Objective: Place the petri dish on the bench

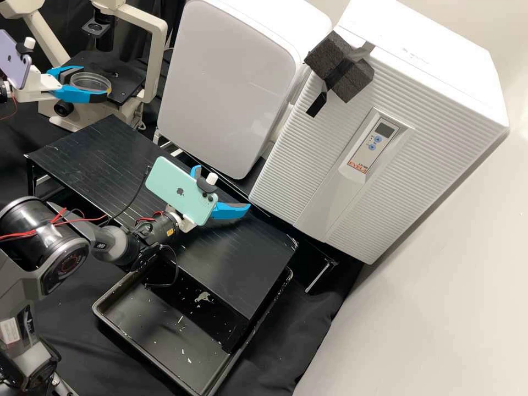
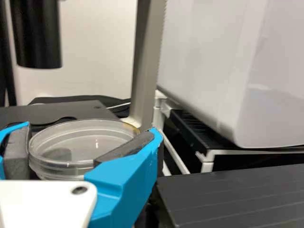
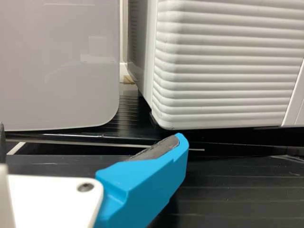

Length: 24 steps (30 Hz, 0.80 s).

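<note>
The left claw [image 2: 88, 133] has its blue fingers closed round the sides of the clear petri dish [image 2: 78, 145], which sits between the grey pads [image 2: 124, 149] and looks roughly level. The microscope [image 1: 125, 74] is just beyond the claw's tips, with the black bench [image 1: 99, 148] off to the side of that same claw, lower down. The right claw [image 1: 222, 187] is spread, nothing between its fingers, over the bench and well apart from the dish.

The dish should be light and stiff, likely thin plastic or glass, so it won't give much under a squeeze; too hard a pinch could crack it or make it spring out. Its curved wall is smooth and probably slippery, and the soft-looking pads ought to help. The best hold is this one, across the full width on opposite sides, low enough to catch the base. The nested rims hint at a lid over a base, though from this angle I can't be sure, so gripping the upper edge alone would be risky.

The job seems about midway: dish in hand, setting down to come. Next the left claw should carry it level over to the bench, clear of the microscope, lower it until the base sits flat, then ease both fingers apart evenly so neither drags or tips it
</note>
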Tool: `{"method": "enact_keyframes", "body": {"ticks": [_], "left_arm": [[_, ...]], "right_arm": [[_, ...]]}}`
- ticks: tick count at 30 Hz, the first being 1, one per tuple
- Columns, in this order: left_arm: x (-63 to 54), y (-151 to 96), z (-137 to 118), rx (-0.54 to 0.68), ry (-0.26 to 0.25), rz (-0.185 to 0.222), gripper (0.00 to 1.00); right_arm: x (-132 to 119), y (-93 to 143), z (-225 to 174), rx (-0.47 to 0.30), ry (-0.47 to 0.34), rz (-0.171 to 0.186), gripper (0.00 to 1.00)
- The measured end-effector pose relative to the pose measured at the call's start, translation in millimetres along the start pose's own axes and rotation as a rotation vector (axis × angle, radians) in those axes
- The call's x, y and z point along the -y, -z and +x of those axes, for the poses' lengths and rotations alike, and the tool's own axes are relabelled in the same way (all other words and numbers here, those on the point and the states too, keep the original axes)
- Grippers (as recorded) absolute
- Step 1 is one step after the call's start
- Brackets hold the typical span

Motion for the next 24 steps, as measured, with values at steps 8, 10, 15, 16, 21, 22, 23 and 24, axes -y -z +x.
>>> {"method": "enact_keyframes", "body": {"ticks": [8,10,15,16,21,22,23,24], "left_arm": [[3.5,-42.6,-14.6,0.203,0.006,0.060,0.00],[9.3,-59.1,-16.6,0.300,0.025,0.103,0.00],[22.8,-85.6,-22.8,0.506,0.067,0.190,0.00],[26.9,-90.9,-23.3,0.552,0.080,0.195,0.00],[45.1,-111.0,-14.7,0.686,0.163,0.204,0.00],[49.0,-114.6,-11.3,0.701,0.178,0.194,0.00],[49.9,-117.9,-9.1,0.711,0.181,0.187,0.00],[52.3,-121.8,-4.7,0.721,0.190,0.175,0.00]], "right_arm": [[0.0,0.0,0.0,0.000,0.000,0.000,1.00],[0.0,0.0,0.0,0.000,0.000,0.000,1.00],[0.0,0.0,0.0,0.000,0.000,0.000,1.00],[0.0,0.0,0.0,0.000,0.000,0.000,1.00],[0.0,0.0,0.0,0.000,0.000,0.000,1.00],[0.0,0.0,0.0,0.000,0.000,0.000,1.00],[0.0,0.0,0.0,0.000,0.000,0.000,1.00],[0.0,0.0,0.0,0.000,0.000,0.000,1.00]]}}
